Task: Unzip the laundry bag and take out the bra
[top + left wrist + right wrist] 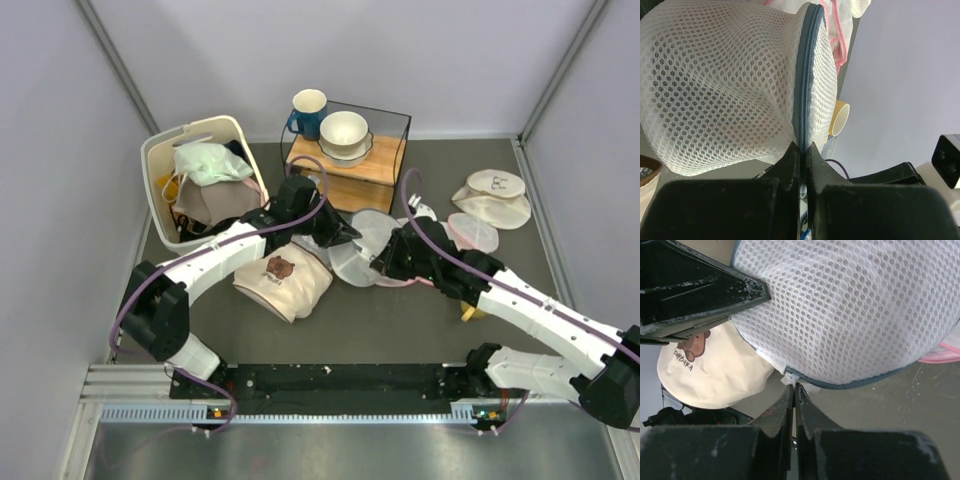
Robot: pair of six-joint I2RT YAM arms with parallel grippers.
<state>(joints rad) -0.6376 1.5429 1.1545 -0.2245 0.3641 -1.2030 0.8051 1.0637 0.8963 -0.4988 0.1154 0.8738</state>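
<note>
1. The laundry bag (pixel 368 243) lies near the middle of the table (pixel 400 320), a pale mesh round caught between the two grippers.
2. The left gripper (pixel 802 151) meets the bag at its 9 o'clock side. Its jaws are pressed narrow, nipping the grey-blue zip (pixel 804 75) where the seam comes down to the fingertips.
3. The right gripper (pixel 794 390) meets the bag at about 4 o'clock. Its jaws are pinched almost together at the rim, with a small white tab (pixel 789 379) right at their tips.
4. In the left wrist view, the stretch of zip that shows is closed, and the mesh bulges out at 9 o'clock of it.
5. What lies inside shows only as a dim shade through the mesh, so the bra cannot be made out.
6. A beige cloth with a bear print (pixel 283 280) sits at 8 o'clock of the bag, just beside it and under the left arm.
7. A white basket (pixel 155 195) heaped with clothes stands at 10 o'clock.
8. A wire-framed wooden box (pixel 375 160) stands at 12 o'clock, holding a white bowl (pixel 343 133) and a blue mug (pixel 308 112).
9. More mesh bags (pixel 490 195) lie at 2 o'clock, apart from the grippers.
10. A yellow cup (pixel 840 119) shows at 3 o'clock of the zip in the left wrist view.
</note>
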